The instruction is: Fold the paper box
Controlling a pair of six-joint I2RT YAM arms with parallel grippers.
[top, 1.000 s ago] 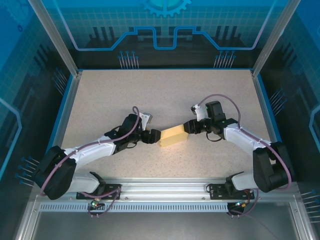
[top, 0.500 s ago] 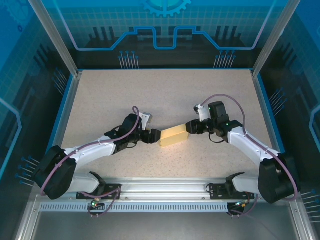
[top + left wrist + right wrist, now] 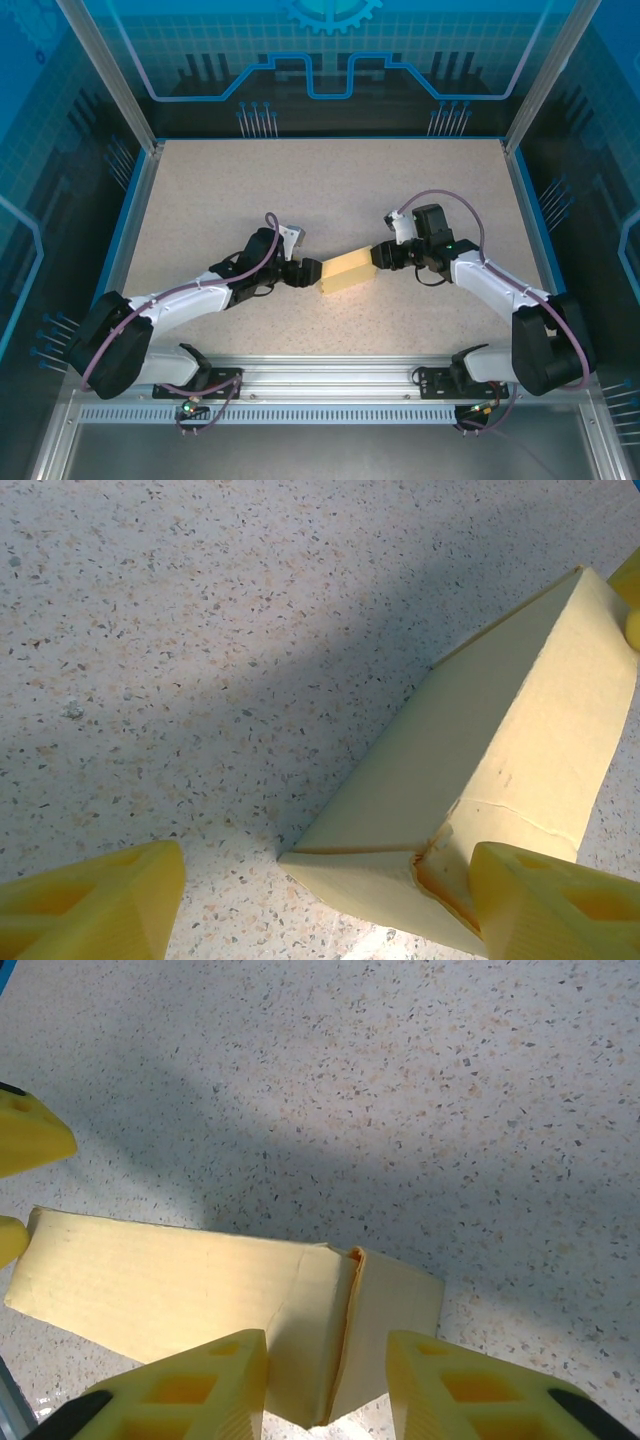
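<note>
Desk (image 3: 330,190): speckled beige stone-look top, matt, inside a blue-lit enclosure (image 3: 330,60) with metal framing.
Step in hand: closing the ends, I judge. Left claw (image 3: 303,273) meets the near-left end of the paper box (image 3: 347,271) and right claw (image 3: 380,256) meets the far-right end. The body is already a long closed block, lying aslant at mid-desk between them.
Next move: likely pressing the right end flap flush along its seam while the left end is braced. Thin card will dent or spring open under a hard or off-centre push.
Left claw: moulded yellow plastic fingers (image 3: 90,905) with hollow pockets, spread wide. One touches the box's end corner and the other stands well apart over bare desk, so nothing is clamped.
Paper box: pale yellow thin card, smooth and matt, with sharp long creases. The left end has a tucked flap with a ragged, slightly gaping corner. The right end has a raised seam where a flap overlaps, not flush.
Right claw: the same yellow fingers (image 3: 190,1385), part-way apart, straddling that seam with the box's lower corner in the gap. Whether they pinch card or merely rest over it I cannot tell.
</note>
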